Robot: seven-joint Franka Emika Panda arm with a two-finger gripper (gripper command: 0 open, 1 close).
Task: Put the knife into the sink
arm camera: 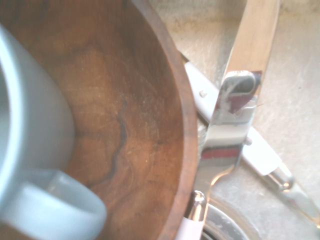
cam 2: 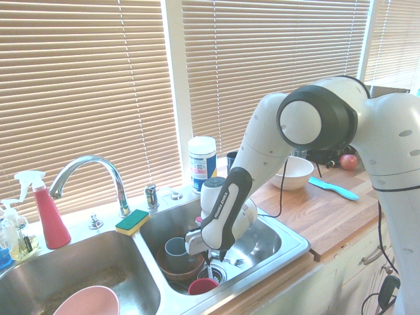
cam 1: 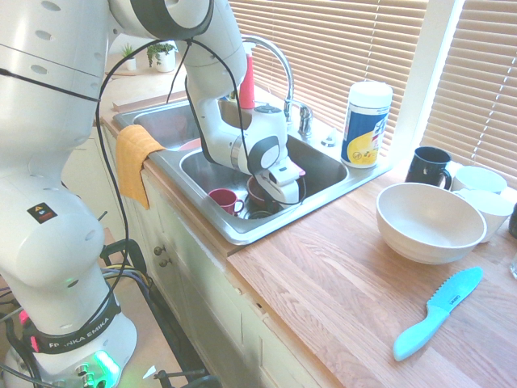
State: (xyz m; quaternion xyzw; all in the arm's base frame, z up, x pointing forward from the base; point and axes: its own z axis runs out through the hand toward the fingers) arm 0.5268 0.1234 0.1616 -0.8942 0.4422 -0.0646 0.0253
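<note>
Second exterior view shows the gripper (cam 2: 214, 255) low inside the right-hand basin of the sink (cam 2: 268, 239), as this picture is seen. Its two dark fingertips are seen apart, so it is partly open, and nothing is seen clamped between them. In the wrist view, the knife (arm camera: 227, 130) is seen in this basin, with its shiny silver blade passing over the white handle (arm camera: 260, 155) of another utensil. The beginning of its pale handle is seen beside the rim of the wooden bowl (arm camera: 187, 120), close to the drain (arm camera: 225, 227); the rest of this handle is cut by the picture edge. Inside the wooden bowl, a blue-grey mug (arm camera: 45, 145) is placed. The red mug (cam 2: 203, 286) is seen near the bowl, in the same basin, and the tines of a fork (cam 2: 236, 262) are also visible there. In the other basin, a pink bowl (cam 2: 88, 303) is partly seen. A sponge (cam 2: 132, 222) is laid on the divider, near the curved faucet (cam 2: 98, 161). On the wooden counter, the light-blue serrated knife (cam 1: 440, 311) is lying near the large white bowl (cam 1: 430, 226).
</note>
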